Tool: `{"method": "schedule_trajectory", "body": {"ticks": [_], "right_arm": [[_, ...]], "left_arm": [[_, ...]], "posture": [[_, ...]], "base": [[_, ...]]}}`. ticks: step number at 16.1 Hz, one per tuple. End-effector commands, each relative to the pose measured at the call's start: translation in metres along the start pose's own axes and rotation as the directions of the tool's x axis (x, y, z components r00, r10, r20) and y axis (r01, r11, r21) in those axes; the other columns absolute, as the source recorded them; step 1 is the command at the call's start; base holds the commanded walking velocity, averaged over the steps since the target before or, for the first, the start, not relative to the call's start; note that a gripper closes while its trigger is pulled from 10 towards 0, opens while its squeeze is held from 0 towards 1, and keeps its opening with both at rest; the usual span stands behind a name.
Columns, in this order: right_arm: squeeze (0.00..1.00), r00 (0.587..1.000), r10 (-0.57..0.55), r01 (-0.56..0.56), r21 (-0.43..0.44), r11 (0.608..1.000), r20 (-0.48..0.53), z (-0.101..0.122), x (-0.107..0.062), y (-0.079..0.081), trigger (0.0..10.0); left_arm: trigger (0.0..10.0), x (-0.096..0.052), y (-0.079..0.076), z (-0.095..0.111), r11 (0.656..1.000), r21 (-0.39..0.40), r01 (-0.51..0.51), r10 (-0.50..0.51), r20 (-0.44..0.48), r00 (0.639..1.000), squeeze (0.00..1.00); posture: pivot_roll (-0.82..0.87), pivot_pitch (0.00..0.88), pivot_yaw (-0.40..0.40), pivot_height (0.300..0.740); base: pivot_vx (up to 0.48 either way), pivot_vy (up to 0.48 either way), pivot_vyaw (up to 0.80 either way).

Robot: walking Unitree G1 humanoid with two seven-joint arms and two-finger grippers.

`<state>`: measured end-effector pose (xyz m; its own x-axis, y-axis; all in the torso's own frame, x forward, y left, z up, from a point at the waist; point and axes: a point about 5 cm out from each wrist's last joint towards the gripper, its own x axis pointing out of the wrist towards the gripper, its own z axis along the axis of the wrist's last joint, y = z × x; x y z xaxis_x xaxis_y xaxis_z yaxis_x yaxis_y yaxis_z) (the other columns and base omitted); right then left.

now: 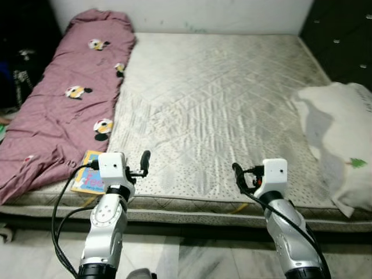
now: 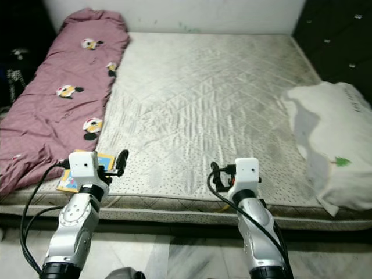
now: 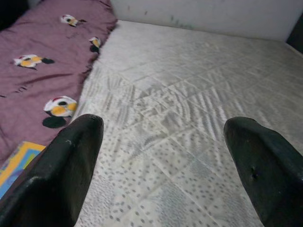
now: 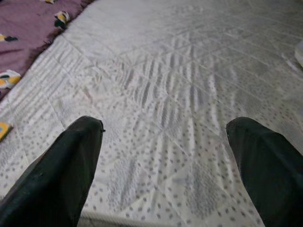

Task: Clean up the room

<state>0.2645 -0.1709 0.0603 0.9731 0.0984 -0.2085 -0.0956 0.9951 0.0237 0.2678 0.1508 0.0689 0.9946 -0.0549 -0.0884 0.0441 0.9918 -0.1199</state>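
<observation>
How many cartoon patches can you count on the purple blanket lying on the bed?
4 clear ones on the purple blanket: one near the top, one at its right edge, one mid-blanket, one lower right. A faint mark near the bottom may be a fifth; folds could hide more.

I see an off-white mattress [image 1: 221,99], diamond-quilted with grey dots near its front edge. Mauve-pink blanket [image 1: 64,99] has white-orange-black cartoon patches. Book [image 1: 88,180] is yellow and blue with pink lettering. White pillow [image 1: 340,139] carries a small green tree print. Floor [image 1: 192,256] is pale marble-veined tile. Black headboard [image 1: 343,40].
</observation>
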Motion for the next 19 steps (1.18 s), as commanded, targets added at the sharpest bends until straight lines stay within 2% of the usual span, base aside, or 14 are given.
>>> {"method": "schedule_trajectory", "body": {"ticks": [1, 12, 17, 19], "right_arm": [[0.00, 1.000, -0.003, 0.003, -0.012, 1.000, 0.002, 0.0001, -0.0012, -0.0028, 10.0], [0.00, 1.000, -0.003, 0.003, -0.021, 1.000, -0.005, -0.0015, -0.0014, -0.0020, 10.0], [0.00, 1.000, -0.012, 0.011, -0.012, 1.000, -0.019, -0.0067, -0.0053, -0.0012, 10.0], [0.00, 1.000, -0.009, 0.009, -0.005, 1.000, -0.014, -0.0065, -0.0046, -0.0003, 10.0]], "left_arm": [[10.0, 0.0012, -0.0027, 0.0048, 1.000, -0.004, 0.015, -0.015, 0.018, 1.000, 0.00], [10.0, 0.0003, -0.0042, 0.0037, 1.000, -0.004, 0.013, -0.013, 0.011, 1.000, 0.00], [10.0, -0.0022, -0.0015, -0.0005, 1.000, -0.008, -0.021, 0.021, -0.010, 1.000, 0.00], [10.0, -0.0023, -0.0010, -0.0004, 1.000, -0.008, -0.017, 0.016, -0.010, 1.000, 0.00]], "posture": [[-0.02, 0.032, 0.020, 0.740], [-0.02, 0.041, 0.015, 0.740], [-0.02, 0.044, 0.011, 0.740], [-0.01, 0.043, 0.014, 0.740]], "base": [[0.315, 0.000, 0.00], [0.305, 0.000, 0.00], [0.000, 0.000, 0.00], [0.000, 0.454, 0.00]]}}
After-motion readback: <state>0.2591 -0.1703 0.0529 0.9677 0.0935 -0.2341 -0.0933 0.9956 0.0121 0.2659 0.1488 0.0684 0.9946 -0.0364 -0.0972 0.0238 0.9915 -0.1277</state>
